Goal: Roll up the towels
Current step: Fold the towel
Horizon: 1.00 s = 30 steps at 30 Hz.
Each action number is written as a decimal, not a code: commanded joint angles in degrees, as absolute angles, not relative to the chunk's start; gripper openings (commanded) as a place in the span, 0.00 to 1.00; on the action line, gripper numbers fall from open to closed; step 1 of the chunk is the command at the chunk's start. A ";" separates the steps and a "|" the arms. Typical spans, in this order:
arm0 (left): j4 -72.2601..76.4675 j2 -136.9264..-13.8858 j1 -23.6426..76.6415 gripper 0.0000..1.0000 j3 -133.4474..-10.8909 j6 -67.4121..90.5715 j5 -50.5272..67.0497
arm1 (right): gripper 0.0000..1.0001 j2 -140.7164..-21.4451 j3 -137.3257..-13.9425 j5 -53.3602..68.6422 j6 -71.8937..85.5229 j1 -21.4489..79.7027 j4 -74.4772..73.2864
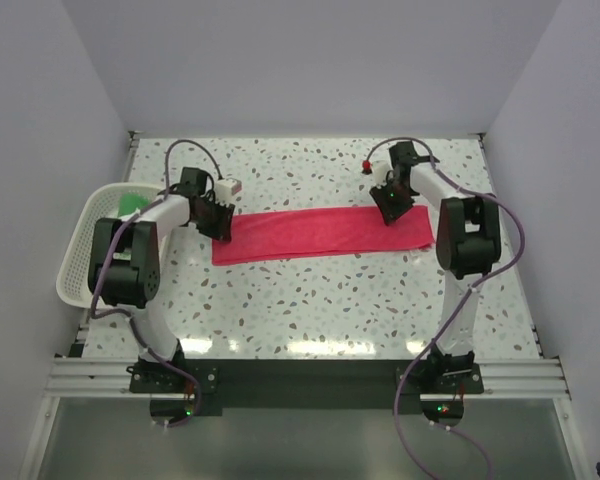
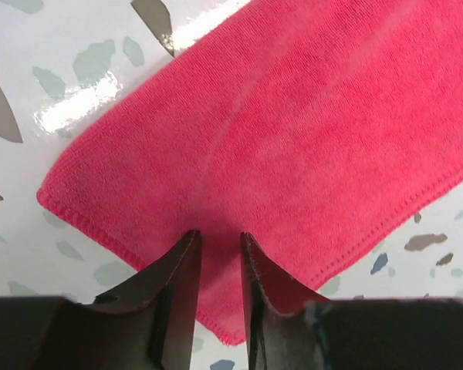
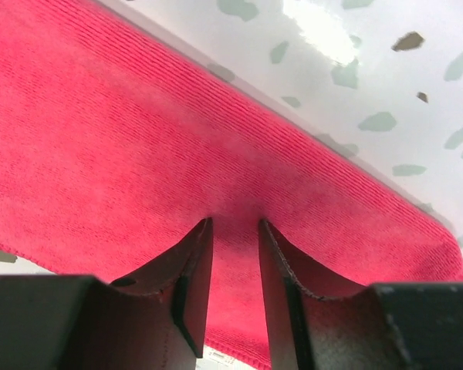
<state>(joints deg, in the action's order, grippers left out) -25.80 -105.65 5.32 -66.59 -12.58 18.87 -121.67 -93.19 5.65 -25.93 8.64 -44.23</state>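
Observation:
A pink-red towel (image 1: 320, 235) lies flat on the speckled table as a long strip running left to right. My left gripper (image 1: 221, 228) points down onto its left end. In the left wrist view the gripper (image 2: 220, 235) is open by a narrow gap, its tips resting on the towel (image 2: 309, 131) near a corner, with a faint crease running up from the gap. My right gripper (image 1: 388, 212) is on the strip's right end. There the gripper (image 3: 235, 222) is also open a little, tips pressing on the towel (image 3: 139, 139). A green towel (image 1: 132, 204) shows in the basket.
A white mesh basket (image 1: 80, 250) stands at the table's left edge, beside the left arm. White walls close in the left, right and far sides. The speckled tabletop (image 1: 310, 300) stretches in front of the towel toward the arm bases.

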 commanded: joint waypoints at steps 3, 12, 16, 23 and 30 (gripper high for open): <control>-28.82 -100.37 5.01 0.38 -66.44 -12.83 21.88 | 0.36 -114.80 -94.05 8.78 -18.84 2.30 -47.02; -29.62 -97.74 5.01 0.56 -68.73 -14.24 22.76 | 0.42 -108.63 -86.57 6.77 -10.02 -7.12 -43.68; -30.06 -97.47 5.01 0.60 -69.34 -14.85 22.68 | 0.41 -112.06 -86.75 8.17 -8.62 -8.08 -44.91; -30.06 -97.03 4.92 0.63 -68.91 -15.73 21.88 | 0.41 -115.22 -85.69 11.25 -6.51 -8.09 -43.86; -29.88 -97.12 4.92 0.64 -68.82 -15.56 21.88 | 0.40 -117.95 -84.20 11.08 -6.15 -7.30 -42.37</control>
